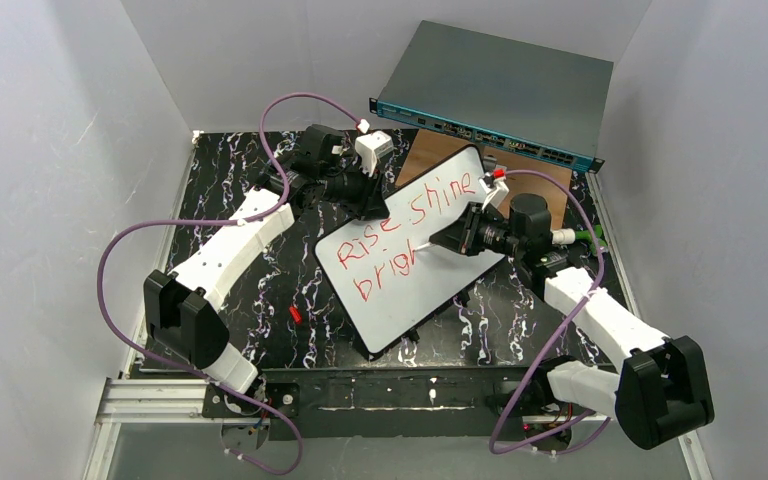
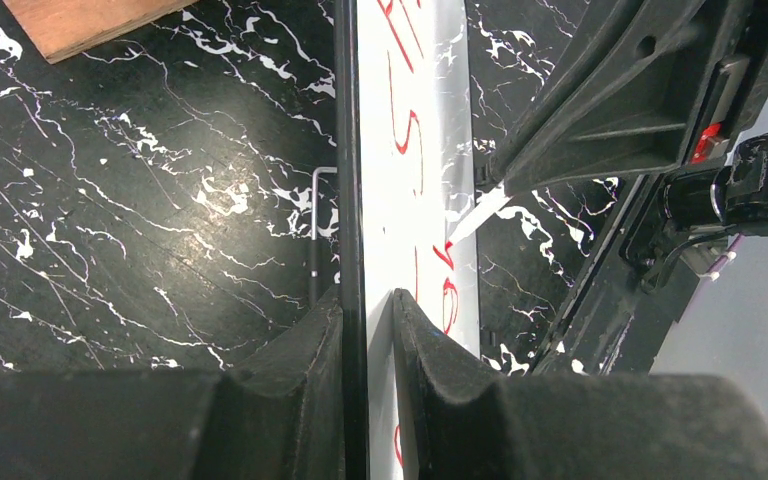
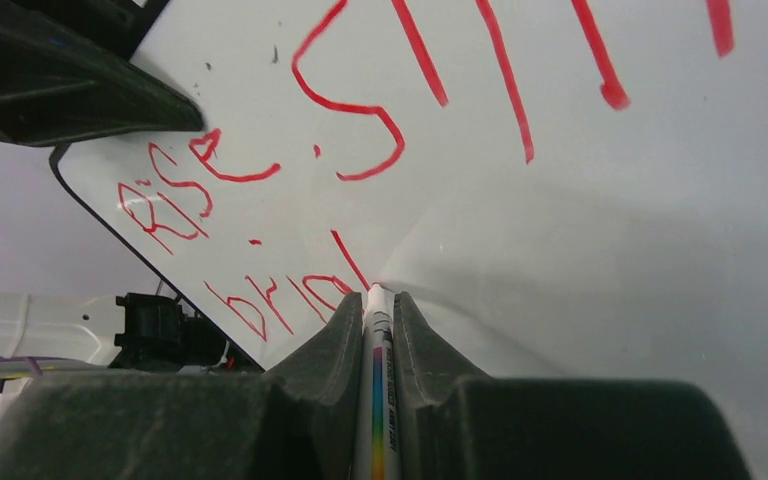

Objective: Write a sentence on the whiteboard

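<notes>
The whiteboard point(image 1: 445, 280) stands tilted on the black marbled table. The sentence point(image 1: 415, 215) is in red and reads "Rise shine" with "brigh" below it. My left gripper point(image 1: 372, 203) is shut on the whiteboard's upper left edge; in the left wrist view its jaws point(image 2: 368, 310) clamp the thin board point(image 2: 400, 200) edge-on. My right gripper point(image 1: 442, 241) is shut on a white marker point(image 3: 378, 380) with a rainbow stripe. The marker's tip touches the board point(image 3: 610, 250) at the end of "brigh". The red letters point(image 3: 175, 195) take up the top and left of the right wrist view.
A grey metal box with a teal front point(image 1: 500, 90) stands behind the board, with a brown panel point(image 1: 428, 155) beneath it. A small red object point(image 1: 295, 314) lies on the table point(image 1: 260, 290) left of the board. White walls enclose the sides.
</notes>
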